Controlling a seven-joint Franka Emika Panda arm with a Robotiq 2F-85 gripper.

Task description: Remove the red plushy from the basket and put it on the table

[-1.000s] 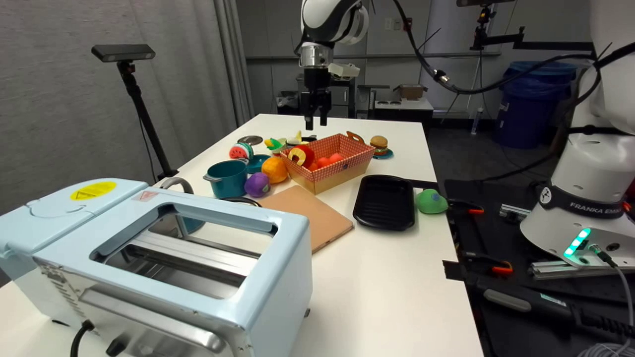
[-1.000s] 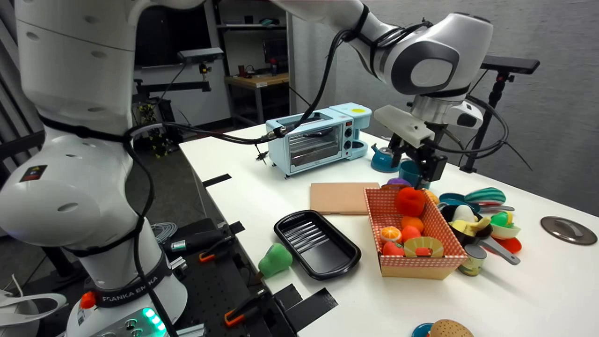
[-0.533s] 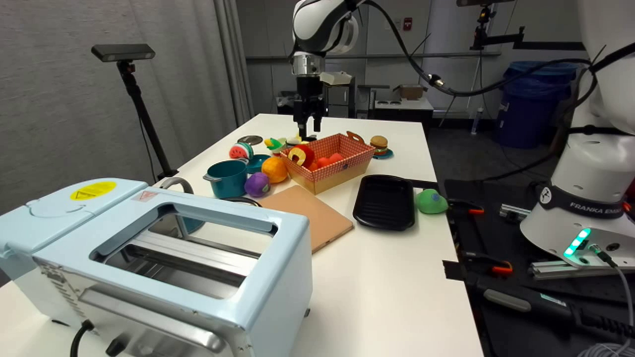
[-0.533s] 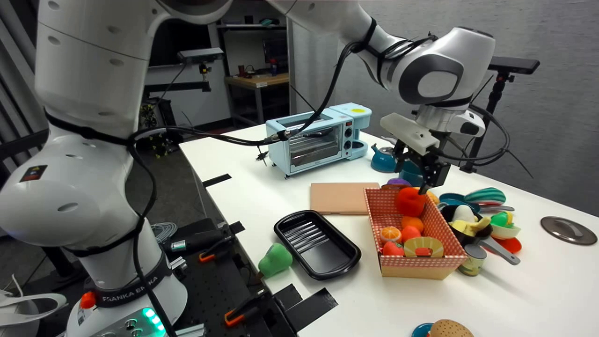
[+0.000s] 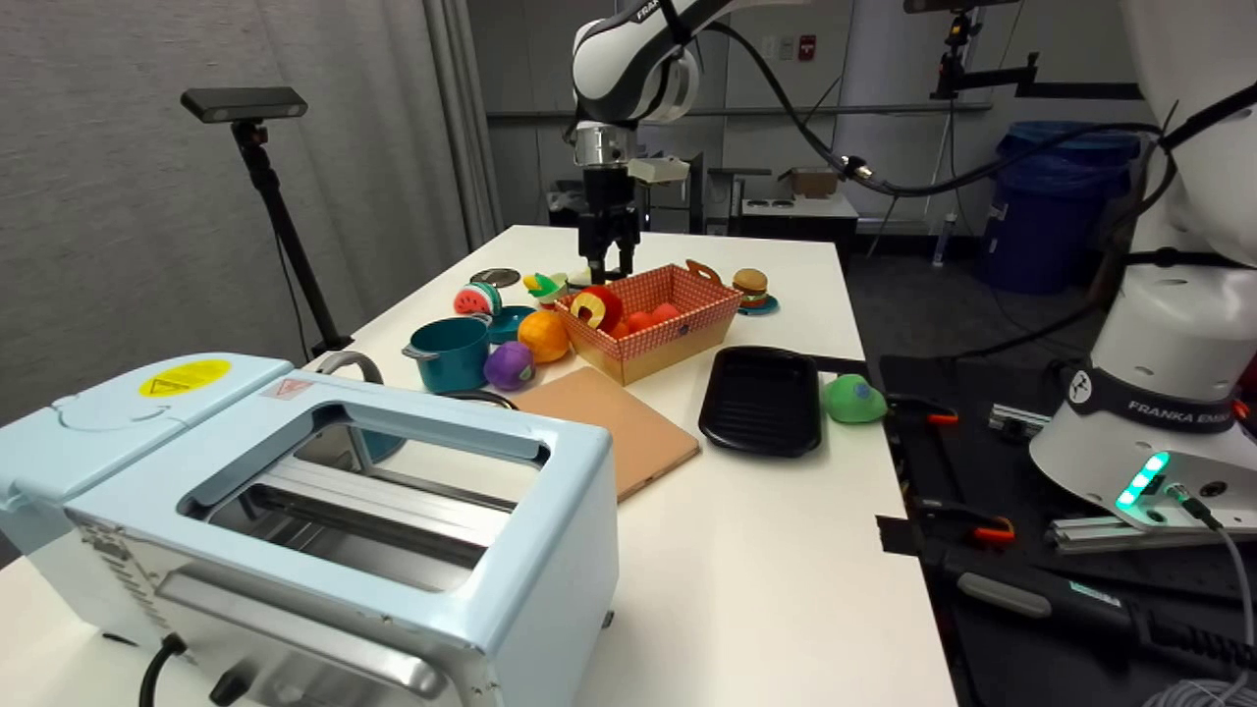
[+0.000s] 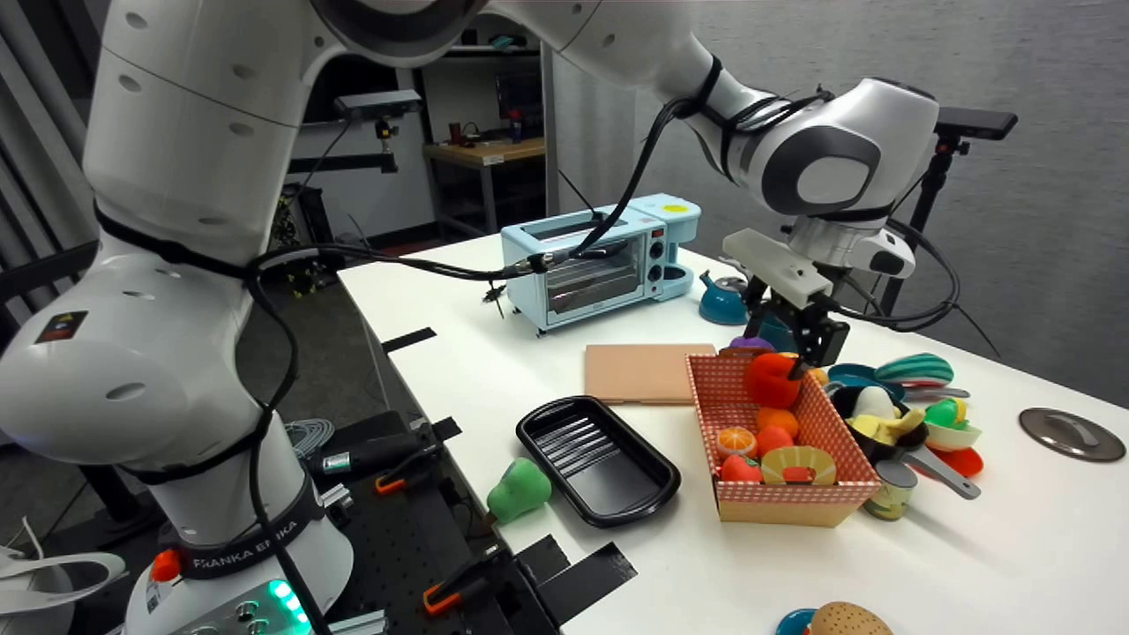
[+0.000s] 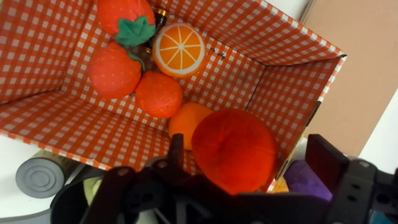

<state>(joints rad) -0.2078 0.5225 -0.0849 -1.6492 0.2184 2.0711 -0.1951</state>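
Plainly, the pincer [image 7: 247, 141] gapes wide, empty, over the cluttered white table [image 5: 766, 550], grey curtain [image 5: 363, 128] alongside.

FRANKA EMIKA [image 5: 1178, 412] marks the robot base [image 5: 1129, 447], warning triangles [image 5: 185, 377] the oven [image 5: 535, 520]

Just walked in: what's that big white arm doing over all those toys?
A robot arm is apparently about to take the red plushy out of the checkered basket and put it on the white table. Its gripper hangs low at the plushy's end of the basket, open; in the wrist view the plushy shows between the spread jaws. It isn't gripped yet and sits inside the basket.
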